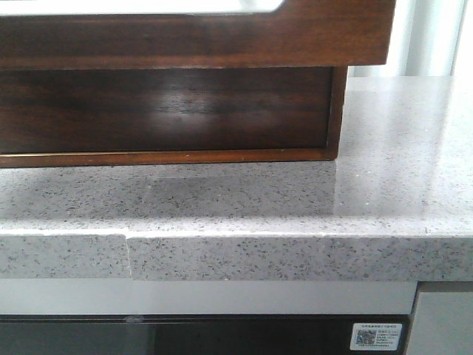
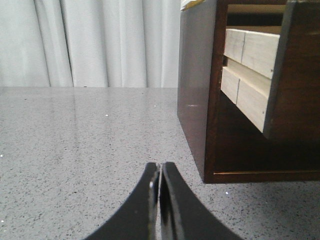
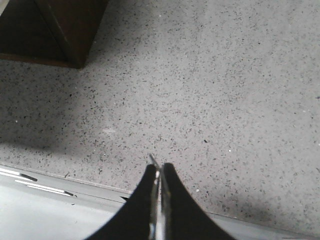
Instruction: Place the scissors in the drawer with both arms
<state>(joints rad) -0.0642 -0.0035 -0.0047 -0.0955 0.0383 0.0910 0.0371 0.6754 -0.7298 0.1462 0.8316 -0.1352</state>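
The drawer is a wide dark reddish-brown glossy front with a pale patch at its upper edge. It stands pulled out over the cabinet's lower part. In the left wrist view its front and pale wooden side stick out of the cabinet. My left gripper is shut and empty above the counter, beside the cabinet's corner. My right gripper is shut on a thin grey metal tip, the scissors' blade, above the counter's front edge. Neither gripper shows in the front view.
The speckled grey stone counter carries the cabinet; its front edge has a seam at the left. White curtains hang behind. A dark cabinet corner lies ahead of the right gripper. A labelled dark panel sits below the counter.
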